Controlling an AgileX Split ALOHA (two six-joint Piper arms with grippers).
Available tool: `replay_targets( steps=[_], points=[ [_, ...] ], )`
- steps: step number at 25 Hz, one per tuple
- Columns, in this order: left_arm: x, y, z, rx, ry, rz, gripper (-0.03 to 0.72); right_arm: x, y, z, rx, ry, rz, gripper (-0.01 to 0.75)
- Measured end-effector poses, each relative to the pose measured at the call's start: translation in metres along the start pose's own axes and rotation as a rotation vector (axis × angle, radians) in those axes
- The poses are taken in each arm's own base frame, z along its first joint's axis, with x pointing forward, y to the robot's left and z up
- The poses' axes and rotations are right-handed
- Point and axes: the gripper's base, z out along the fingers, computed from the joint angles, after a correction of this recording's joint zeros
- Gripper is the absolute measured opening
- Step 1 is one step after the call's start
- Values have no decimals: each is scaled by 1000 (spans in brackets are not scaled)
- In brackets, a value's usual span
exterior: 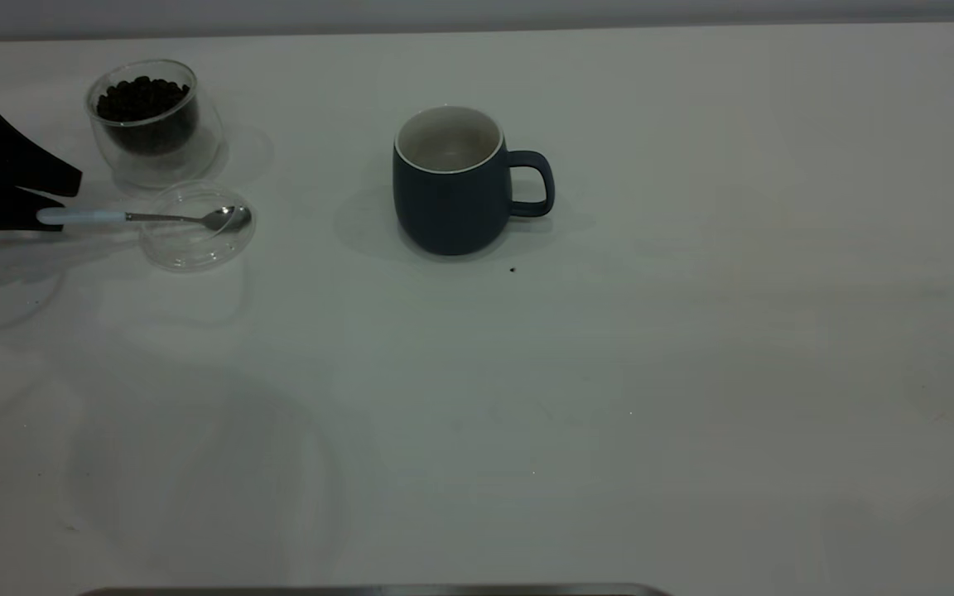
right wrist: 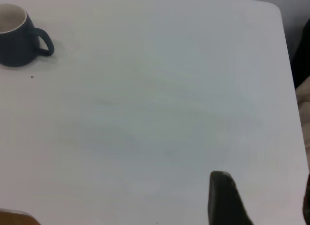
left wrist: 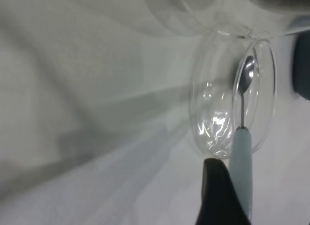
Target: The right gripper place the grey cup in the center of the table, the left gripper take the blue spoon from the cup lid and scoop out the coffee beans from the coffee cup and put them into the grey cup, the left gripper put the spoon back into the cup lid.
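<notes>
A: Right, from the exterior view, where does it stand?

B: Mug [exterior: 452, 184] sits upright near mid-worktop [exterior: 609, 372], apparently empty, handle toward the right arm's side. Left gripper [exterior: 50, 203] is at the far left edge, jaws around the pale end of the spoon [exterior: 146, 217]. Spoon bowl lies in the lid [exterior: 197, 225]; the glass cup [exterior: 150, 120] of beans [exterior: 143, 99] stands just behind the lid.

A: Closed on it?

B: No, the jaws are still open. If they close only at the handle tip, the spoon may swing or slip when lifted.

A: And the left wrist view?

B: One black finger [left wrist: 220, 196] lies right against the handle of the spoon [left wrist: 242, 171]; the metal bowl rests inside the lid [left wrist: 227, 104]. The lid is light and clear, so a dragged spoon could flip or push it toward the cup. Scooping at a tilt would spill beans across the worktop.

A: Right wrist view?

B: Only a dark finger [right wrist: 225, 200] of the right gripper shows, high over bare worktop [right wrist: 160, 113], well away from the mug [right wrist: 17, 38]. Open or closed, I cannot tell. It holds nothing visible. The main risk there is the mug being knocked on the way over with a loaded spoon.
</notes>
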Motion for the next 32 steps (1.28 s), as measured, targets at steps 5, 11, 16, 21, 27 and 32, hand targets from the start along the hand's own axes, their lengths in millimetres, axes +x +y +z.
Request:
replay_targets(
  steps=[5, 11, 16, 21, 27, 32],
  points=[
    [-4, 8, -10, -47, -33, 8, 515, 0, 0, 0, 0, 0, 0, 358],
    [-21, 10, -41, -33, -98, 38, 515, 0, 0, 0, 0, 0, 0, 358],
    [-42, -17, -73, 85, -234, 26, 515, 0, 0, 0, 0, 0, 0, 358],
    [-63, -76, -118, 119, -376, 123, 513, 0, 0, 0, 0, 0, -1, 358],
    [-60, -172, -177, -9, -384, 234, 496, 0, 0, 0, 0, 0, -1, 358],
    [-37, -253, -190, -336, -252, 280, 487, 0, 0, 0, 0, 0, 0, 358]
  ],
)
